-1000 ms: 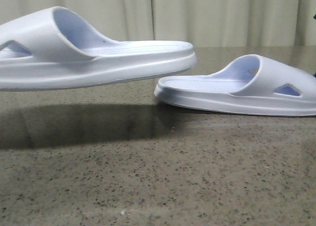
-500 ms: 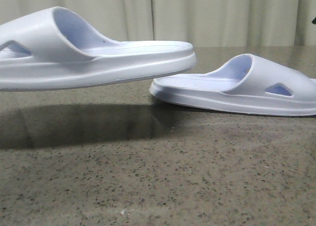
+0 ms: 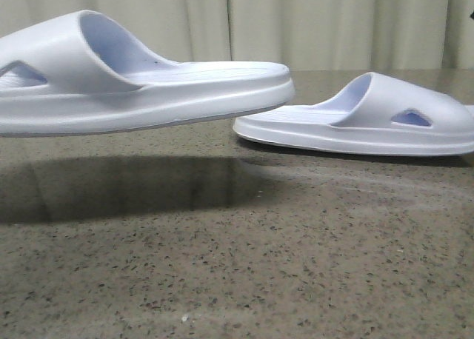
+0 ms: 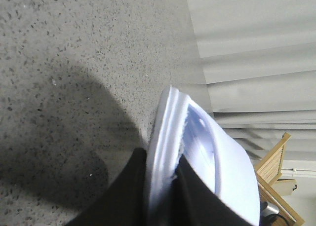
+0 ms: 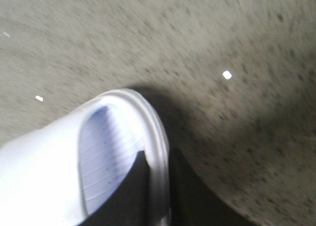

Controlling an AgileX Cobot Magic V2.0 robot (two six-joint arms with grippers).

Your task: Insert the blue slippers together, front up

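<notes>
A: Slippers, both off the table [image 3: 237, 280] rn. Left slipper [image 3: 141, 80] fills the 9–10 o'clock part of the front view, sole level, heel end pointing toward 3, with a dark shadow on the stone below it.

B: And the other?

A: Right slipper [image 3: 370, 121] sits around 3 o'clock, heel end aimed at 9, nearly meeting the first one's heel; a thin shadow shows under its sole. Can't tell if the heels touch.

B: Grippers?

A: Left gripper [image 4: 160, 186] is clamped on its slipper's sidewall, one finger under the sole, one on the footbed. Right gripper [image 5: 153, 186] pinches its slipper's rim the same way. Right wrist view's blurry. Curtain [image 3: 296, 21] at 12.
</notes>
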